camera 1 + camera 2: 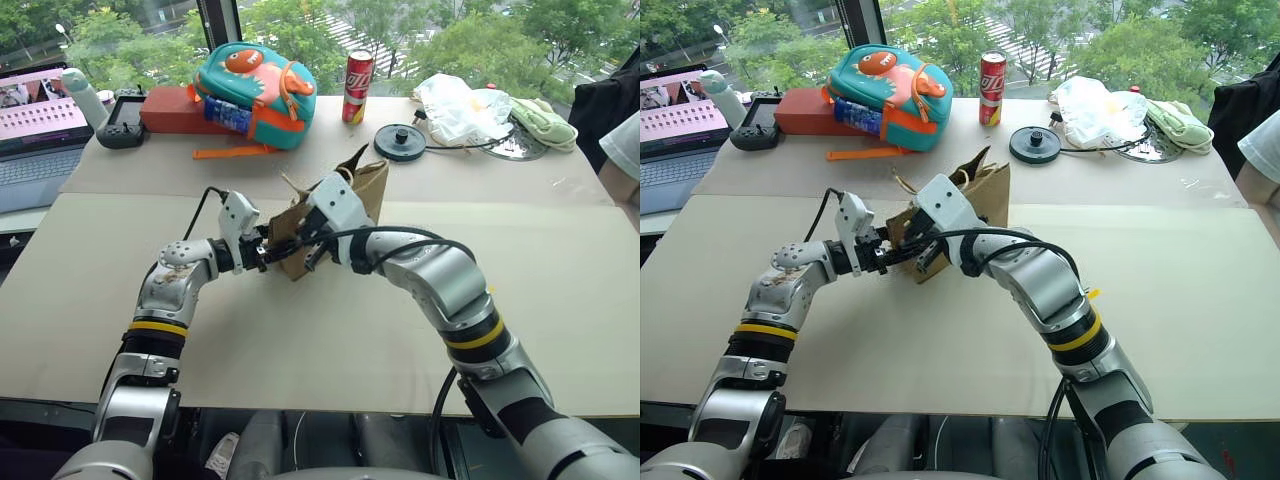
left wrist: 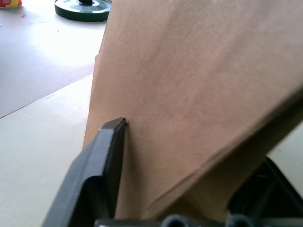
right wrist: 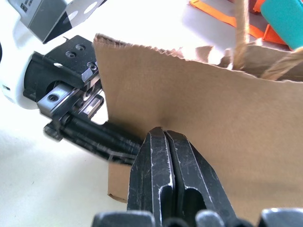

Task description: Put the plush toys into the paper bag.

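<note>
The brown paper bag (image 1: 365, 185) hangs tilted and crumpled over the middle of the table, held between both arms. My right gripper (image 3: 163, 132) is shut, its fingertips against the outside of the bag's wall well below its torn top edge. My left gripper (image 2: 194, 142) comes in from the left at the bag's lower side, with its fingers (image 2: 109, 146) half open around a folded side panel of the paper. From the head, the left gripper (image 1: 272, 250) and the right gripper (image 1: 310, 240) sit close together against the bag. A beige cord handle (image 3: 241, 28) sticks up from the rim. The plush toys are out of view.
At the table's far edge are a teal backpack (image 1: 255, 95), a red can (image 1: 358, 85), a dark round disc (image 1: 400, 142), a white plastic bag (image 1: 460, 105) and a pale green soft thing (image 1: 545, 122). A laptop (image 1: 40, 130) and a controller (image 1: 122, 128) sit far left.
</note>
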{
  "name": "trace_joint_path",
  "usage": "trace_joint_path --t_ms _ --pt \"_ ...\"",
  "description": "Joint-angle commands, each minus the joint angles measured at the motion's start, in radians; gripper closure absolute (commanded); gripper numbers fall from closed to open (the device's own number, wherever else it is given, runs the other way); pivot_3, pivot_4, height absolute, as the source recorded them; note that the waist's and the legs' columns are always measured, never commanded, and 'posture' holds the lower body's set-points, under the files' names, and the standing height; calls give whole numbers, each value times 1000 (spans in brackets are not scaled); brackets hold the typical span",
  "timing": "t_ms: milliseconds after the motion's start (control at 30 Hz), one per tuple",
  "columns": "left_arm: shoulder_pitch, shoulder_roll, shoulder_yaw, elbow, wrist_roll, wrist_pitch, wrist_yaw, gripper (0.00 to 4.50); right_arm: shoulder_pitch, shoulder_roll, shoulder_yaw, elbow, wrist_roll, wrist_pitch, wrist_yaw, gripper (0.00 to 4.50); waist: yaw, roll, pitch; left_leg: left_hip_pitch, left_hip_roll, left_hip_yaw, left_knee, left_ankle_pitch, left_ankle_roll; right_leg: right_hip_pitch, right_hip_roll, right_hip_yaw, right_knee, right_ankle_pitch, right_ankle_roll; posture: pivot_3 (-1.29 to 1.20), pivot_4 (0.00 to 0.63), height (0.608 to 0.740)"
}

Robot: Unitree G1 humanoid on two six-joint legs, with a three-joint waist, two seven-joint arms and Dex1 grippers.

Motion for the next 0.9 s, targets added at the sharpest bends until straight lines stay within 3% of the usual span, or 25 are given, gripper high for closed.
trace_joint_path --t_ms 33,167,600,833,900 --pt "-27 -2 0 -17 2 -24 -9 3256 -14 6 -30 -40 -5 3 1 4500 0 0 0 0 0 0 0 0 0 0 0 0 0 0 0 0 150 739" --pt "-32 -4 -1 -15 3 -24 -9 4451 -14 7 -31 -41 -6 3 1 4500 0 0 0 0 0 0 0 0 0 0 0 0 0 0 0 0 150 739" --pt "-54 -16 -6 15 22 -37 10 4451 30 -33 -73 -182 35 78 24 4500 1 0 0 0 0 0 0 0 0 0 0 0 0 0 0 0 150 739" --pt "-59 -26 10 14 10 -32 21 4451 153 -121 -223 -400 143 130 88 4500 3 0 0 0 0 -1 0 0 0 1 0 -1 -1 0 0 0 150 739" --pt "-64 -24 40 -2 -24 -19 15 4451 211 -154 -339 -467 229 110 147 4500 3 0 0 0 0 -1 1 0 0 1 0 -1 -2 0 0 0 150 739"
